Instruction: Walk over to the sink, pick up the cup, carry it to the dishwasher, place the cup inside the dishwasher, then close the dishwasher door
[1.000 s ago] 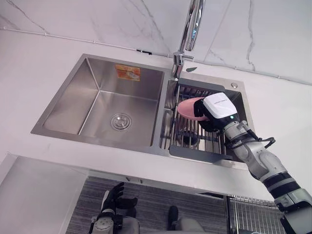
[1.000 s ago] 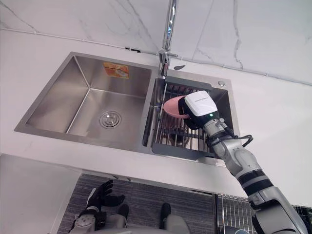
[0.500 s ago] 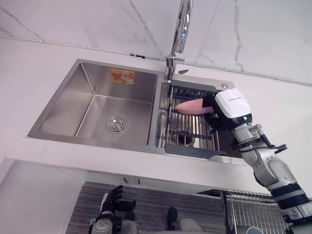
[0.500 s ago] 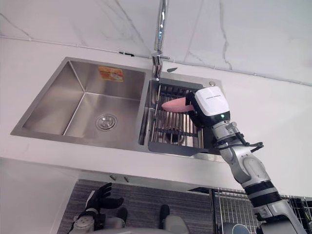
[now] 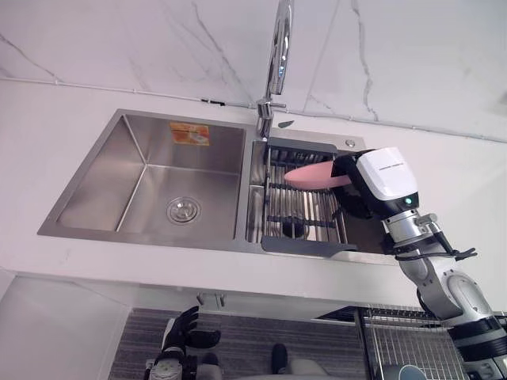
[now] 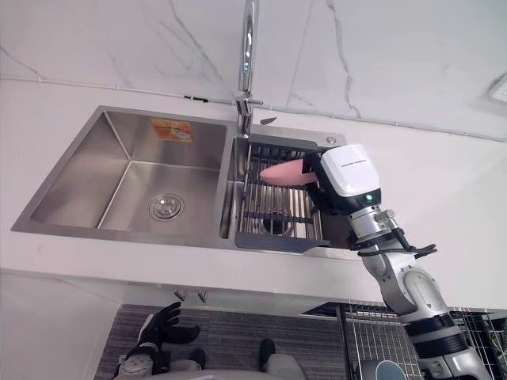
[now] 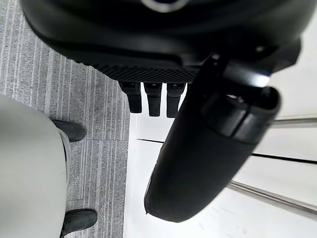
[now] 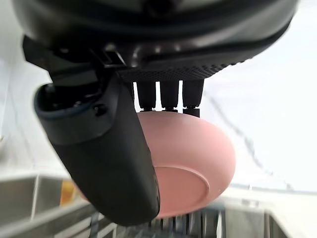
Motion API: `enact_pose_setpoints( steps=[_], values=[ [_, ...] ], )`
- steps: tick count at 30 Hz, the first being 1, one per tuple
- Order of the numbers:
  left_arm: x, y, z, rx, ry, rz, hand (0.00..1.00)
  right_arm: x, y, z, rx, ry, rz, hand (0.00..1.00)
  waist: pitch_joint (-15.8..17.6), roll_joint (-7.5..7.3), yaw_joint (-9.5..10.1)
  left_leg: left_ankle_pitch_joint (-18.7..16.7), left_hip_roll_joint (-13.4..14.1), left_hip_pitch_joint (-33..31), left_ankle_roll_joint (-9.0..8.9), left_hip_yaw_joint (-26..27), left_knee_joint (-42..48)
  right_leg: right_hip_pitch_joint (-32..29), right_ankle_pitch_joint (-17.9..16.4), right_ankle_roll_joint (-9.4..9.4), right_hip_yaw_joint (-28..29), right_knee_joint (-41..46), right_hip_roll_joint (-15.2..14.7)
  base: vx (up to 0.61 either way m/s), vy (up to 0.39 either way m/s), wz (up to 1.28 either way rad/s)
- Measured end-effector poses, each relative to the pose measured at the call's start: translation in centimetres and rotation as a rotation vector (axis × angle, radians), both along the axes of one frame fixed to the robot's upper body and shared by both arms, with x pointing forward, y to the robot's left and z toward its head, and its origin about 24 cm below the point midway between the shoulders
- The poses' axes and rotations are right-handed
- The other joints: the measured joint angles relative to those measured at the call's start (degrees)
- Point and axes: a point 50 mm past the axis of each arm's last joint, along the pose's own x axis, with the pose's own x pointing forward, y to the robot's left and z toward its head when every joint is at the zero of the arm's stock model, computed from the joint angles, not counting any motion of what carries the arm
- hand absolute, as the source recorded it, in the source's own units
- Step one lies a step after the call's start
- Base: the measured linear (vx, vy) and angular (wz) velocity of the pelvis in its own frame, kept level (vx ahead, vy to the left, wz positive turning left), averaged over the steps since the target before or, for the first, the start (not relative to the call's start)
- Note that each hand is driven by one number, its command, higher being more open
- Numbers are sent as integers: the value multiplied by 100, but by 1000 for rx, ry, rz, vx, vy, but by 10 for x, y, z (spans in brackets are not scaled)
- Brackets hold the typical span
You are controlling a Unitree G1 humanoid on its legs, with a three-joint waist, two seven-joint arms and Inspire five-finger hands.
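Right hand (image 5: 367, 184) clamped, arm outstretched (left hand (image 5: 178, 336) low, loosely open)

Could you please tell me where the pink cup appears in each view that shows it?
Left eye view: pink cup right of centre, over the sink rack.
Right eye view: cup centred, over the same rack.
Right wrist view: cup centred, past the fingers.
Shared landmark: the right hand gripping it.

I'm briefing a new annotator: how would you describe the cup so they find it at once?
Find the steel double sink in the white counter; its right basin holds a slatted rack. Just above that rack, the right hand grips the cup, the one pink thing among grey metal.
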Motion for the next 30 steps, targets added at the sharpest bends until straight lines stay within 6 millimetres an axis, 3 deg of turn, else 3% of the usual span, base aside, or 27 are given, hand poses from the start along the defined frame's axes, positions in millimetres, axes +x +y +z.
enact_pose_setpoints(
  steps=[4,11,19,24,30],
  values=[
    [-4,0,-2,9,25,-10,90,-14,2,11,67,-66,4,30,-61,25,-79,-16,43,129,14,107,-100,44,1,-4,107,6,41,-29,-8,-12],
    [-10,-2,-6,10,65,-24,90,-35,5,6,147,-70,10,30,-228,137,-222,-60,85,246,35,333,-128,32,1,-5,321,28,80,-13,0,-17],
    [-8,-6,-7,7,74,-59,90,-52,-18,4,202,-90,-125,30,-255,205,-273,-112,107,149,26,422,-112,-112,1,-5,412,34,112,-4,-3,-6],
    [-8,-9,-8,-9,91,-23,90,-53,-22,7,216,-125,-166,30,-274,378,-248,-529,69,-326,69,675,690,-608,55,5,956,244,255,6,22,-52],
    [-13,-1,-10,-41,125,117,90,-42,-24,0,255,-105,-224,30,-133,339,-235,-930,3,-325,193,1499,1126,-1053,254,149,1934,563,465,-57,58,-91]
  ],
)
